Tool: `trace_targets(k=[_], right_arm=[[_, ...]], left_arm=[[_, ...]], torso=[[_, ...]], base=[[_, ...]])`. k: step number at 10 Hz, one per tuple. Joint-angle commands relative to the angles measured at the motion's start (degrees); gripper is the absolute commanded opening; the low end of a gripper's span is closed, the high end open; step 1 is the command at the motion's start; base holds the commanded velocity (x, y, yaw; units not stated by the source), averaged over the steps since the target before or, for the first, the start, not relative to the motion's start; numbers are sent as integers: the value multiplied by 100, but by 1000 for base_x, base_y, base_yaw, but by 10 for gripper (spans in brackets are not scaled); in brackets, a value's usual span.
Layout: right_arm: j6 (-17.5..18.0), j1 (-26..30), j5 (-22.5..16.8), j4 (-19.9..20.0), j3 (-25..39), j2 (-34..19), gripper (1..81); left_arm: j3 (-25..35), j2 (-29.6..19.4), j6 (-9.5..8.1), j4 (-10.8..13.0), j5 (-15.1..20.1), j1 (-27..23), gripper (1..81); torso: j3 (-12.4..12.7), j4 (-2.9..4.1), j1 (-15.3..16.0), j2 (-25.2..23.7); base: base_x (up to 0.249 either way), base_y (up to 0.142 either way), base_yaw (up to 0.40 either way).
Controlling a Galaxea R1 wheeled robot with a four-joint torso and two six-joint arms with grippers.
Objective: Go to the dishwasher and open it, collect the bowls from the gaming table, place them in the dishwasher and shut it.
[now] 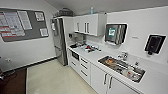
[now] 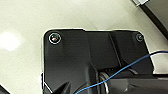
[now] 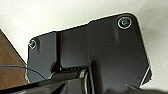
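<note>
My head camera faced a small kitchen with a pale glossy floor (image 1: 50, 80). A white countertop (image 1: 96, 56) ran along the right wall and carried a rectangular stainless-steel sink (image 1: 121, 68) loaded with dishes, with a chrome tap (image 1: 124, 55) just behind it. White drawers and cabinet doors with bar handles (image 1: 100, 78) sat below the countertop. A tall stainless-steel refrigerator (image 1: 58, 41) stood at the far end, beside white wall cabinets (image 1: 87, 24). A grey notice board with papers (image 1: 23, 23) hung on the left wall. A paper-towel dispenser (image 1: 115, 33) was mounted on the right wall. I could not identify the dishwasher among the cabinet fronts. Both wrist cameras looked down over my own dark plates at the pale floor; I could not tell the state of either end effector.
</note>
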Motion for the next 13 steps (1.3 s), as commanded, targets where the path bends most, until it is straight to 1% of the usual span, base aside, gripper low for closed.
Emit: trace_targets(k=[1,4,8,13], right_arm=[[-4,216,-232,-50,18,55,811],[-4,269,-276,-50,18,72,811],[-21,216,-223,-58,35,64,811],[-39,251,-214,-67,18,55,811]], left_arm=[[34,-35,-1,78,292,-271,811],[25,-8,-1,87,301,-289,811],[-327,97,-1,78,292,-298,811],[-327,141,-1,78,292,-298,811]], torso=[[0,0,0,0],[0,0,0,0],[0,0,0,0],[0,0,0,0]], base=[[0,0,360],[0,0,360],[0,0,360],[0,0,360]])
